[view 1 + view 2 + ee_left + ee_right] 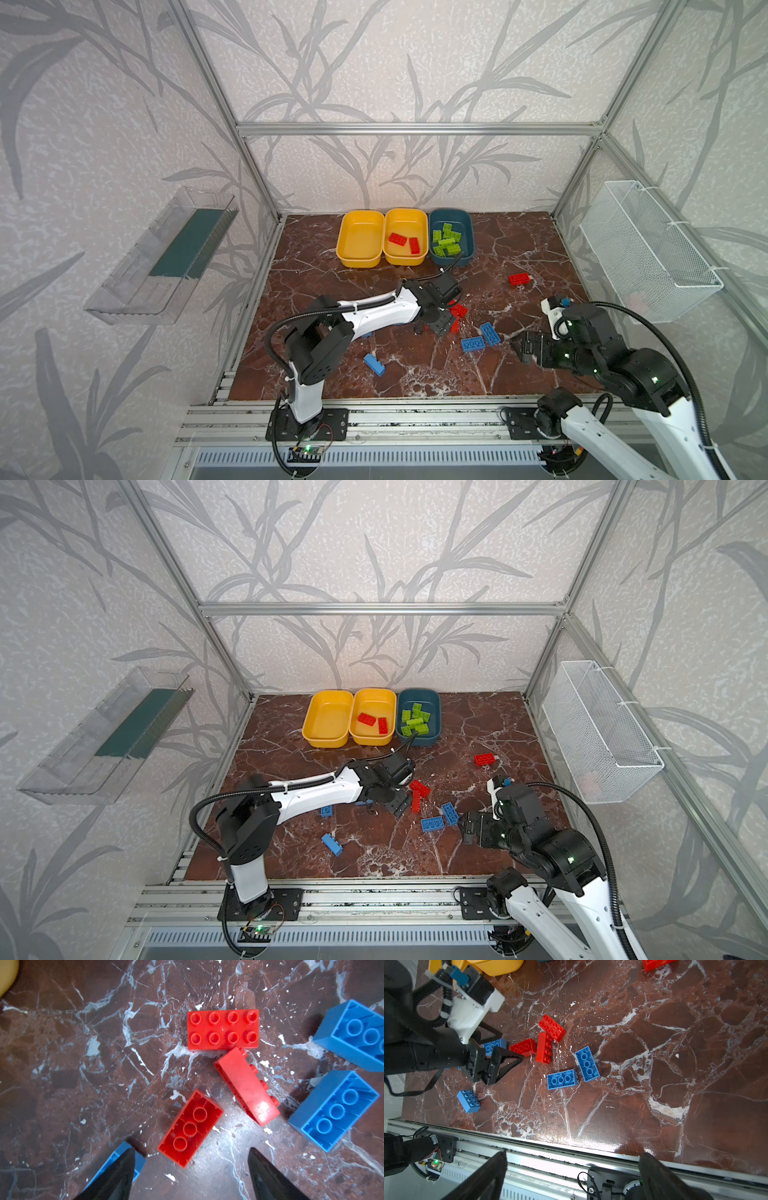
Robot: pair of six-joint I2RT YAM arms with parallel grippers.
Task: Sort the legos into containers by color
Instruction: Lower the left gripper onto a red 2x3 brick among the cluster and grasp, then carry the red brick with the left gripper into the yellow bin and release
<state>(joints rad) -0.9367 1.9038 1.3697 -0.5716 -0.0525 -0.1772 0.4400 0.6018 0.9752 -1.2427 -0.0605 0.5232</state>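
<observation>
Jaws apart and empty, the left gripper (pixel 191 1167) is hovering over three red legos (pixel 190 1128) mid-tabletop, with blue legos (pixel 332 1109) lying beside them. The right gripper (pixel 573 1154), also spread wide, is hanging toward the front right corner. The containers (pixel 405 259) are lining the back edge.

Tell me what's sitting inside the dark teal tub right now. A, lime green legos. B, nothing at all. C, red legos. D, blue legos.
A: in both top views the dark teal tub holds a pile of lime green legos, while the two red legos lie in the middle yellow tub beside it.
</observation>
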